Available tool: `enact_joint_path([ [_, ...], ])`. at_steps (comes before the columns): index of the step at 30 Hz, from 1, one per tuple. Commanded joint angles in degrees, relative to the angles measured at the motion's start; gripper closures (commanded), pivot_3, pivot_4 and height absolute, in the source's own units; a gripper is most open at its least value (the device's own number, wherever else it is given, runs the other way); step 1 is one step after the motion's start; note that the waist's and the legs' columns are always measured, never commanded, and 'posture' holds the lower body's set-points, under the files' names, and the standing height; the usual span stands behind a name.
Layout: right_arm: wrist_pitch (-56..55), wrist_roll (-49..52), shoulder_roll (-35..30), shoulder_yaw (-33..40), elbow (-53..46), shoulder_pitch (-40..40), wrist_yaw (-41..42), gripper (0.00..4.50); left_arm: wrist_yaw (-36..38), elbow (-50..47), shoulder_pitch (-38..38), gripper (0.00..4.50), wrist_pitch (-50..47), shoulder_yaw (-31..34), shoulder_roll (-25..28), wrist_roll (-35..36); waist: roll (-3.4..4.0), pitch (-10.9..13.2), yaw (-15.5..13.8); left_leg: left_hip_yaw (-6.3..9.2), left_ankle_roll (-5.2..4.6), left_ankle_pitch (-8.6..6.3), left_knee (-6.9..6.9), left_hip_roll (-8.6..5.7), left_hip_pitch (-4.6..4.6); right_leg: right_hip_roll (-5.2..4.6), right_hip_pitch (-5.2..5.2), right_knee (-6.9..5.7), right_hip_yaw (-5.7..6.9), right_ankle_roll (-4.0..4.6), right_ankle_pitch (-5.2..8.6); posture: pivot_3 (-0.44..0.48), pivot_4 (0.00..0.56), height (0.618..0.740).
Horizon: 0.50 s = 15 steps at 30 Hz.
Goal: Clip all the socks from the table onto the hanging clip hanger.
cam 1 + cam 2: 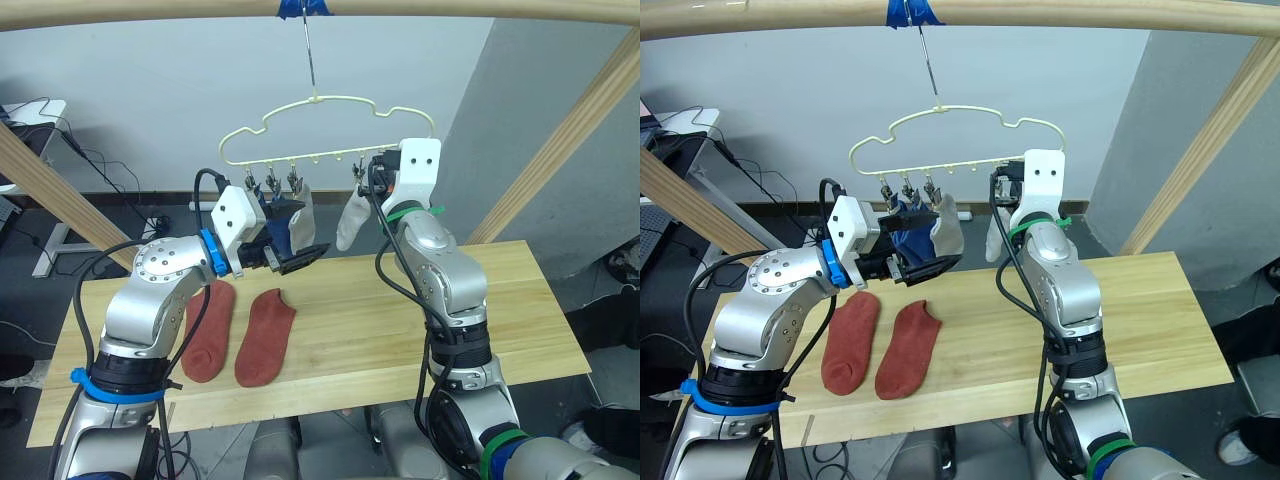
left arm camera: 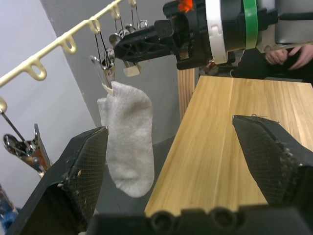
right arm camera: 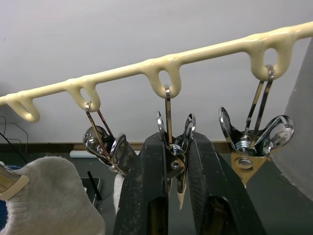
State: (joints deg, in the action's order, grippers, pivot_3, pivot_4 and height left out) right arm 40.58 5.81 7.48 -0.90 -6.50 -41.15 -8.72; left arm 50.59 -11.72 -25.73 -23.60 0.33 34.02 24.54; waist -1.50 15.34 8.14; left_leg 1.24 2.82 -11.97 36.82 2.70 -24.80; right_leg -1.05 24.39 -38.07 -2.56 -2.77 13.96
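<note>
The table point(image 1: 420, 300) is lying below both grippers, two rust-red socks point(image 1: 240, 335) resting on it under the wide-open, empty left gripper point(image 2: 186, 161). The right gripper point(image 3: 171, 166) is pinching a clip point(image 3: 172, 147) on the clip hanger point(image 1: 320, 125); releasing early risks the clip snapping shut sockless.

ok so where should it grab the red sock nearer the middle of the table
Grip the red sock at its cuff end, the end farther from the robot, coming straight down from above. It lies flat on the table, so pinching the open edge there leaves a free edge to feed into a clip.
</note>
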Motion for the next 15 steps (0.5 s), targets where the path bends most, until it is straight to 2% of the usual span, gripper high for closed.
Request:
enact_joint_path([
  [1, -0.72, 0.47, 1.11, -0.37, -2.25, -0.63, 0.5, 3.55, -0.34, -2.3, -0.25, 0.0, 0.74, 0.08, -0.1, -0.06, 0.0, 0.0, 0.0, 0.0, 0.0, 0.0, 0.0, 0.0, 0.0, 0.0, 0.0, 0.0, 0.0, 0.0, 0.0, -0.201, 0.233, 0.74],
  [4, -0.56, 0.16, 0.81, -0.51, -1.88, -0.83, 0.64, 2.66, -0.34, -2.22, -0.31, 0.0, 0.79, 0.08, -0.13, -0.15, 0.0, 0.0, 0.0, 0.0, 0.0, 0.0, 0.0, 0.0, 0.0, 0.0, 0.0, 0.0, 0.01, 0.0, 0.0, -0.202, 0.234, 0.74],
  [15, -3.04, -0.69, 0.25, 0.02, 0.95, -2.3, 0.35, 2.66, -0.29, -2.04, -0.42, 0.0, 1.04, 0.14, -0.19, -0.37, 0.0, 0.0, 0.01, 0.0, 0.0, 0.0, 0.0, 0.0, 0.0, 0.0, 0.0, 0.0, 0.0, 0.0, 0.0, -0.202, 0.233, 0.74],
])
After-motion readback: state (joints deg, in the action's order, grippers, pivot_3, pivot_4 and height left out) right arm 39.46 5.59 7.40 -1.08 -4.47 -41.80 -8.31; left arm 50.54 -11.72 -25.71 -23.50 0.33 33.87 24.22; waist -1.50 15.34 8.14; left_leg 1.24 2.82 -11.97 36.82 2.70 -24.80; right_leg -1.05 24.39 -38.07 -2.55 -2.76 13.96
